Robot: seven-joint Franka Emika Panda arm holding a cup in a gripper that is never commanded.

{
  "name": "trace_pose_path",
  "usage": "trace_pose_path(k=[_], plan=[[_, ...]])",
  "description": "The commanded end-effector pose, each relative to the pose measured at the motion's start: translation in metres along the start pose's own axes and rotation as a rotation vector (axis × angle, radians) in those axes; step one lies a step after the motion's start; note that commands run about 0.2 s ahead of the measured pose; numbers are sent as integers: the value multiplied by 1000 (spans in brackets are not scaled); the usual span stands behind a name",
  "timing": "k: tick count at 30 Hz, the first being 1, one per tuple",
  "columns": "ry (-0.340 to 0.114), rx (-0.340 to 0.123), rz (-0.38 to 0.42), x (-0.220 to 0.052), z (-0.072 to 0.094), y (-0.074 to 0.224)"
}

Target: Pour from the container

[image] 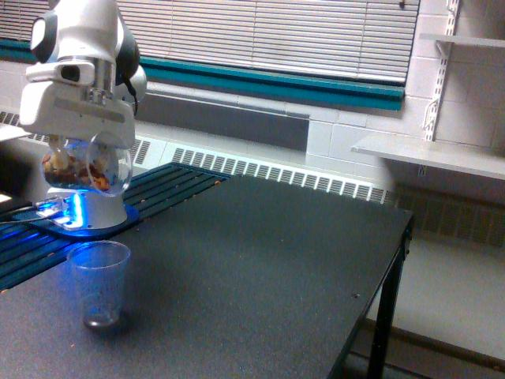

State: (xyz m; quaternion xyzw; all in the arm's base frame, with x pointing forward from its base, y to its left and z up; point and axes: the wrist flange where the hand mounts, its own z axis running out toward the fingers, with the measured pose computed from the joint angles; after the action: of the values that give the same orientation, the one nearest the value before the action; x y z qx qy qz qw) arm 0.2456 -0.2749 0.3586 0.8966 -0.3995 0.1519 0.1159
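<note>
The container (85, 167), a clear wide-mouthed cup with brown nut-like bits inside, hangs tilted on its side in the air at the exterior view's left. My gripper (79, 146) is shut on it, under the white hand of the arm (77, 99). Below and slightly right of it, a smaller clear ribbed cup (99, 283) with printed marks stands upright on the dark table (260, 268). I see nothing falling between the two cups.
The arm's white base (88, 209) glows blue behind the small cup, on a slatted teal strip (158, 185). The table's right edge (394, 260) drops to the floor. White wall shelves (430, 154) hang at the exterior view's right.
</note>
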Motion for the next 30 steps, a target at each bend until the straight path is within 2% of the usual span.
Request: trace_pose_path(k=[1,12,30], plan=[[-6,-24,24,-7,1,13],[-15,-62,5,-14,5,19],[-46,-111,-68,-28,23,10]])
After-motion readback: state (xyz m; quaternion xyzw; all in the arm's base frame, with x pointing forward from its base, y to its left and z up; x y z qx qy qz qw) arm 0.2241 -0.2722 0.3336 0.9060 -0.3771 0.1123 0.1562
